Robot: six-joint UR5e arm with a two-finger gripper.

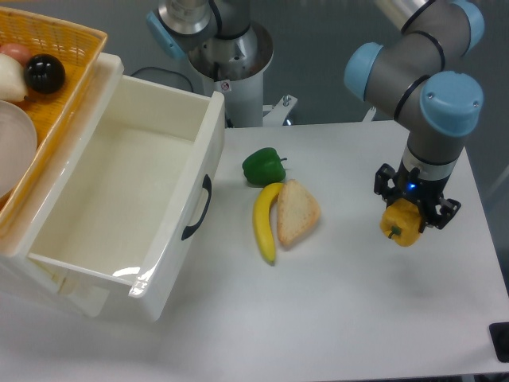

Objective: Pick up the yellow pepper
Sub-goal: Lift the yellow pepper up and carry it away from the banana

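The yellow pepper (402, 226) is a small glossy yellow-orange lump hanging above the right side of the white table (334, 318). My gripper (413, 213) points straight down and is shut on it, its black fingers clamping the pepper's top from both sides. The pepper's lower half shows below the fingers; its stem faces left. It looks lifted off the table.
A green pepper (263, 166), a banana (265, 221) and a piece of bread (297, 212) lie mid-table. An open white drawer (127, 191) with a black handle fills the left. A wicker basket (40, 87) with items sits top left. The robot base (231, 64) stands behind.
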